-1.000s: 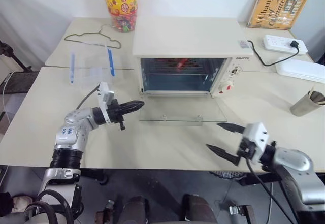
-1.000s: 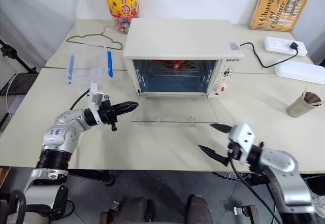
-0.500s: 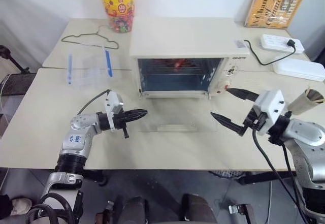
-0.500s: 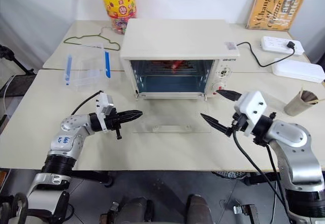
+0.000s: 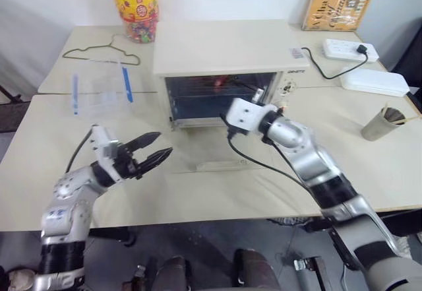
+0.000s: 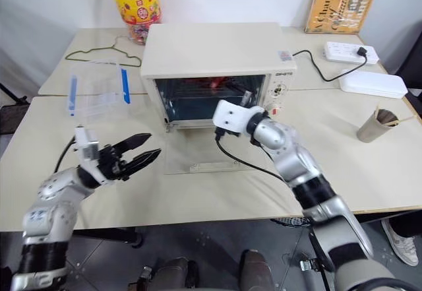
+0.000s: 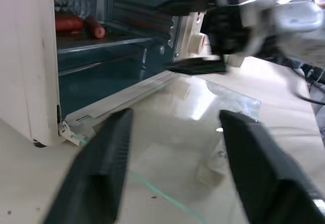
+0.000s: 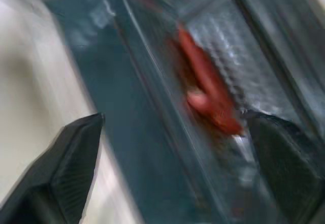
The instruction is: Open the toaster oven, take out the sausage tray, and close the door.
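Observation:
The cream toaster oven (image 5: 221,47) stands mid-table. Its glass door (image 5: 212,151) lies open flat on the table, bar handle (image 5: 221,166) toward me. Inside, the sausage tray (image 7: 96,40) rests on a shelf with reddish sausages (image 7: 76,23) on it; one sausage (image 8: 208,89) is seen close up in the right wrist view. My right gripper (image 7: 160,36) is open at the oven's mouth near its right side, over the door, holding nothing. My left gripper (image 5: 163,143) is open and empty over the table, left of the door.
A clear plastic box with blue latches (image 5: 99,90) sits left of the oven. Behind it are a wire hanger (image 5: 99,52) and a candy jar (image 5: 134,7). On the right are a power strip (image 5: 343,50), a white case (image 5: 372,81), a paper cup (image 5: 382,125) and a book (image 5: 336,4).
My left gripper has opened and drawn back to the left, away from the door. My right gripper swung up and left from the table's front edge to the oven's mouth. The camera shifted.

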{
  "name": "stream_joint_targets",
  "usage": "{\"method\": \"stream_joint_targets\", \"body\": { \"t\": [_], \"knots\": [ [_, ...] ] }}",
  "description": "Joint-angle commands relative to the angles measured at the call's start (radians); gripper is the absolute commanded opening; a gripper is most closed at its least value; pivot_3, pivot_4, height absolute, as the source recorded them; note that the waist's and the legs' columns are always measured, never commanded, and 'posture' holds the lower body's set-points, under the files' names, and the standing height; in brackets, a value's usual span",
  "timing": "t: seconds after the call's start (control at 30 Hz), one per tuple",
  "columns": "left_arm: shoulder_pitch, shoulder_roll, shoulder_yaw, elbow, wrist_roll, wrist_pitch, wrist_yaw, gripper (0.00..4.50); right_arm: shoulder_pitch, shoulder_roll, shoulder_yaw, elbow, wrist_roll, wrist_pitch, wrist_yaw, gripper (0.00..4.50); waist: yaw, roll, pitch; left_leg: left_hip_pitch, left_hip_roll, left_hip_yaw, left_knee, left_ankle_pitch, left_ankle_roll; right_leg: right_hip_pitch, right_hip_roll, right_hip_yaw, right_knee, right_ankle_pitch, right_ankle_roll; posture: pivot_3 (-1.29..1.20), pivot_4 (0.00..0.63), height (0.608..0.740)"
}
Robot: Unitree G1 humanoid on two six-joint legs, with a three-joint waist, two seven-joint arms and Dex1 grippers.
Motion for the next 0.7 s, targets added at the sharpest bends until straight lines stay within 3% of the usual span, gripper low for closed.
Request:
{"method": "stream_joint_targets", "body": {
  "t": [0.03, 0.07, 0.13, 0.23, 0.6, 0.63, 0.7],
  "knots": [
    [0.022, 0.008, 0.049, -0.085, -0.046, 0.011, 0.040, 4.03, -0.083, 0.036, 0.026, 0.135, -0.106, -0.063, -0.139, 4.50, -0.006, 0.000, 0.000, 0.000, 0.001, 0.000, -0.001, 0.000, 0.000, 0.000, 0.000, 0.000, 0.000, -0.001, -0.001, 0.00, 0.150, 0.740],
    [0.025, 0.006, 0.047, -0.092, -0.046, 0.011, 0.047, 4.30, -0.101, 0.045, 0.030, 0.176, -0.115, -0.070, -0.148, 4.50, -0.006, 0.000, 0.000, 0.000, 0.000, -0.001, -0.001, 0.000, -0.001, 0.000, 0.000, -0.001, 0.001, -0.001, -0.001, 0.00, 0.150, 0.740],
    [0.028, 0.002, 0.043, -0.099, -0.047, 0.013, 0.058, 4.30, -0.133, 0.060, 0.040, 0.251, -0.131, -0.085, -0.156, 4.50, -0.007, 0.000, 0.000, 0.000, 0.000, -0.001, -0.001, 0.000, -0.001, 0.000, -0.001, -0.002, 0.001, -0.001, -0.001, 0.00, 0.150, 0.740],
    [0.023, -0.009, 0.036, -0.104, -0.051, 0.013, 0.072, 4.35, -0.171, 0.087, 0.046, 0.337, -0.141, -0.118, -0.174, 3.93, -0.010, 0.000, 0.000, -0.001, 0.000, -0.001, -0.001, 0.000, 0.000, 0.000, -0.002, -0.001, 0.001, -0.001, -0.001, 0.00, 0.150, 0.740],
    [-0.064, -0.015, 0.015, -0.023, -0.063, 0.015, 0.059, 4.35, -0.212, 0.120, 0.039, 0.430, -0.159, -0.149, -0.171, 0.31, -0.018, 0.001, 0.000, 0.000, 0.000, -0.001, -0.001, 0.000, 0.000, 0.000, 0.000, -0.002, 0.001, -0.001, -0.001, 0.00, 0.150, 0.740],
    [-0.082, -0.017, 0.010, -0.008, -0.064, 0.017, 0.055, 4.35, -0.213, 0.120, 0.036, 0.425, -0.159, -0.151, -0.169, 0.07, -0.017, 0.000, 0.000, 0.000, 0.000, -0.001, -0.001, 0.000, 0.000, 0.000, 0.000, -0.002, 0.001, -0.001, -0.001, 0.00, 0.150, 0.740],
    [-0.129, -0.017, -0.002, 0.026, -0.069, 0.028, 0.039, 4.35, -0.209, 0.113, 0.030, 0.400, -0.157, -0.164, -0.157, 0.06, -0.018, 0.000, 0.000, 0.000, 0.000, 0.000, -0.001, 0.000, 0.000, 0.000, 0.000, -0.002, 0.001, -0.001, -0.001, 0.00, 0.150, 0.740]
  ]
}}
